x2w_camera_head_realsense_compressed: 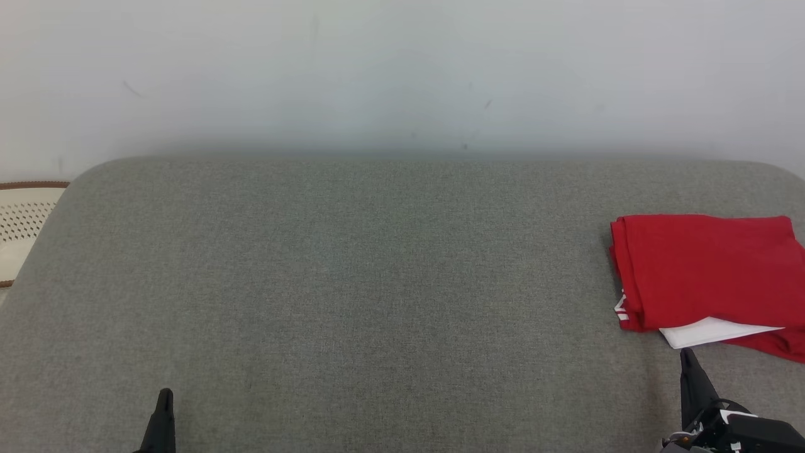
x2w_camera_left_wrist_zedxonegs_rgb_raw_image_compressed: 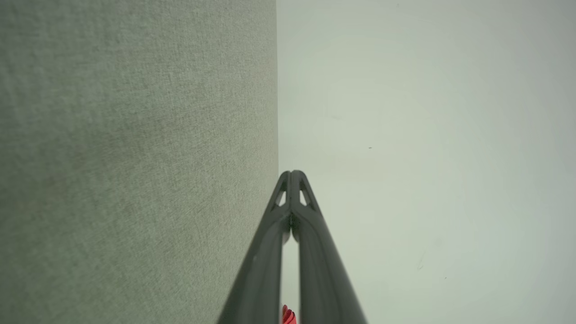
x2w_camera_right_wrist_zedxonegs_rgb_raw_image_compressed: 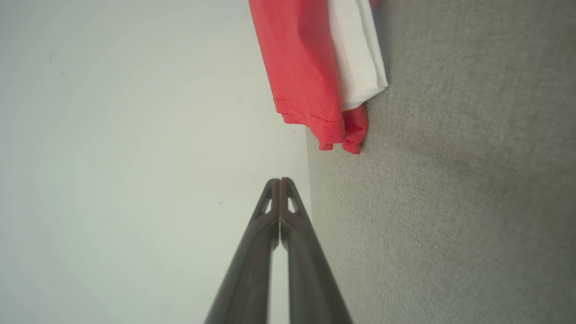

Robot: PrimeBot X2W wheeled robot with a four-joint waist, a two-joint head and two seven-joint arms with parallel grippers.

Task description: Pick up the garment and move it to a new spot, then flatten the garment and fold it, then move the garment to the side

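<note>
The garment is a red shirt with a white part showing, folded into a rectangle at the right edge of the grey fabric surface. In the right wrist view the garment lies ahead of the fingertips, with a gap between them. My right gripper is shut and empty, just in front of the garment's near edge. Its fingertips meet in the right wrist view. At the lower left, far from the garment, my left gripper is shut with nothing in it. Its tips touch.
A pale wall rises behind the grey surface. A cream perforated object with a brown rim sits past the surface's left edge. The surface's corners are rounded.
</note>
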